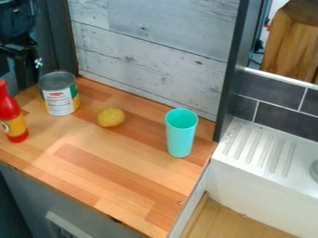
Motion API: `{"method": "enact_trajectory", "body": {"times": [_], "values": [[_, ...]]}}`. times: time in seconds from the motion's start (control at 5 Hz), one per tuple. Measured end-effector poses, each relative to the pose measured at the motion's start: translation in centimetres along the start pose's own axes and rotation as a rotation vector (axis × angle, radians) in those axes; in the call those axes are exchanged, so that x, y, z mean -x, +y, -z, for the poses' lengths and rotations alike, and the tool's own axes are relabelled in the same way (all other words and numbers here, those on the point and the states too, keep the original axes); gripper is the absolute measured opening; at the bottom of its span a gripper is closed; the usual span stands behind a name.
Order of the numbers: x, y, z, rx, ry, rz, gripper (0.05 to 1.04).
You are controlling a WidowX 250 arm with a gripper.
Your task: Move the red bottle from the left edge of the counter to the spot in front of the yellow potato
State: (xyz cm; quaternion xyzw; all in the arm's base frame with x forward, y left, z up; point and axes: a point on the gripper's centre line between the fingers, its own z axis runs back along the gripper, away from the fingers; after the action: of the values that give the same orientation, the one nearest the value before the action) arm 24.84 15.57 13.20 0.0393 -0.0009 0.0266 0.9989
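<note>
Since the can (pixel 59 94), the bottle (pixel 14 122), the lemon-like yellow item (pixel 111 117) and the turquoise cup (pixel 181 135) all rest on the worktop (pixel 105 174), you read the step as pre-grasp: nothing is lifted. Arm: the black arm (pixel 16 23) is at the upper left, behind the can and bottle. Jaws: you cannot tell whether they stand apart or together.

Positions. Can: upright, near the worktop's back left corner, near the arm. Bottle: red, upright, toward the left end, apart from the can. Yellow item: between can and cup, inward of the back edge. Cup: upright, mouth up, near the back right corner, beside the right edge.

Assessment: from this position, a grasp on the can calls for you to confirm the jaw opening, centre over its sides and descend without brushing the bottle. Its broad body probably leaves you little margin for misalignment. The bottle, being slim and tall, likely tips if bumped; your safer approach is from above, with lateral travel kept high.
</note>
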Motion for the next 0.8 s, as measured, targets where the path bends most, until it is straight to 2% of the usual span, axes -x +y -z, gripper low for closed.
{"method": "enact_trajectory", "body": {"times": [0.2, 0.6, 0.8], "values": [[0.1, -0.2, 0.7, 0.016, 0.026, 0.002, 1.001], [-2.1, 0.6, -1.7, 0.044, -0.018, 0.000, 1.001], [-1.4, 2.1, -1.0, 0.002, 0.043, -0.040, 1.001]]}}
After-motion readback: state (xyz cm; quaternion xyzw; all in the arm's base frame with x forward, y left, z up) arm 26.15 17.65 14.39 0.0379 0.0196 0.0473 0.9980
